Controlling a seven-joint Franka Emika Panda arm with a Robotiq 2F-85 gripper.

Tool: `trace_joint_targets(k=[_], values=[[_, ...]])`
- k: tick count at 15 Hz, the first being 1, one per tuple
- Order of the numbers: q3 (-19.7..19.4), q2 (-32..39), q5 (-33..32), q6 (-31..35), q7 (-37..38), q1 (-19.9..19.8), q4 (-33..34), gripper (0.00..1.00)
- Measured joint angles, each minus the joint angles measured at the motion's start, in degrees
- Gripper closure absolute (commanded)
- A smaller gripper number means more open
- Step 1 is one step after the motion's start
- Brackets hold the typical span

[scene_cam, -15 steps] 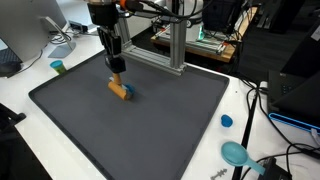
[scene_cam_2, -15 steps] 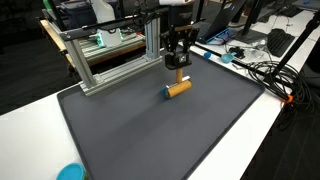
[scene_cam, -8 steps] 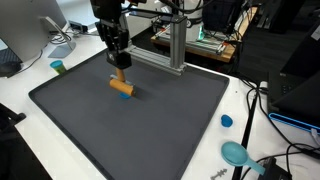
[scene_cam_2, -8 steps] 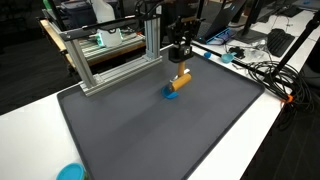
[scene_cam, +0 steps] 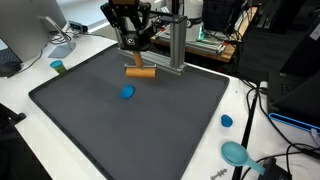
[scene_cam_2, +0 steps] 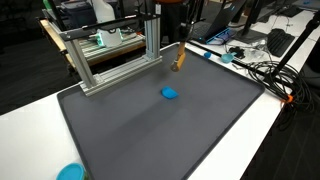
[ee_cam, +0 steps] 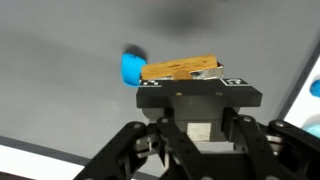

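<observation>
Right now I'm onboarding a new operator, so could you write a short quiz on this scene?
1. True or false: the roller lies flat on the mat.
2. What sits alone on the mat, near its middle? A) a blue disc B) a red cup C) a green ball
3. Fill in: the gripper is shut on the ____.

Key
1. False: the gripper holds it clear above the mat.
2. A
3. roller
</observation>
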Motion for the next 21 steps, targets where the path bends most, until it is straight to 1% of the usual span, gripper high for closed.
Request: trace_joint_targets(k=[2, 4, 5, 7, 9, 12, 16, 21], values=[[0.0, 0.0, 0.4, -2.1, -5.9, -0.6, 0.9, 0.53], [0.0, 0.1, 0.4, -2.3, -7.9, -1.1, 1.1, 0.53], [0.0, 0.1, 0.4, -2.3, -8.1, -1.1, 1.1, 0.78], [0.1, 0.3, 0.2, -1.7, -8.1, -1.0, 1.0, 0.78], [0.4, 0.0, -2.4, 1.4, -9.4, -0.6, 1.0, 0.78], [1.2, -2.5, -4.9, 1.6, -15.7, -0.3, 1.2, 0.78], [1.2, -5.9, -4.8, 1.3, -29.8, -1.3, 2.1, 0.78], [0.0, -6.1, -3.1, 1.3, -50.0, -4.1, 3.4, 0.78]])
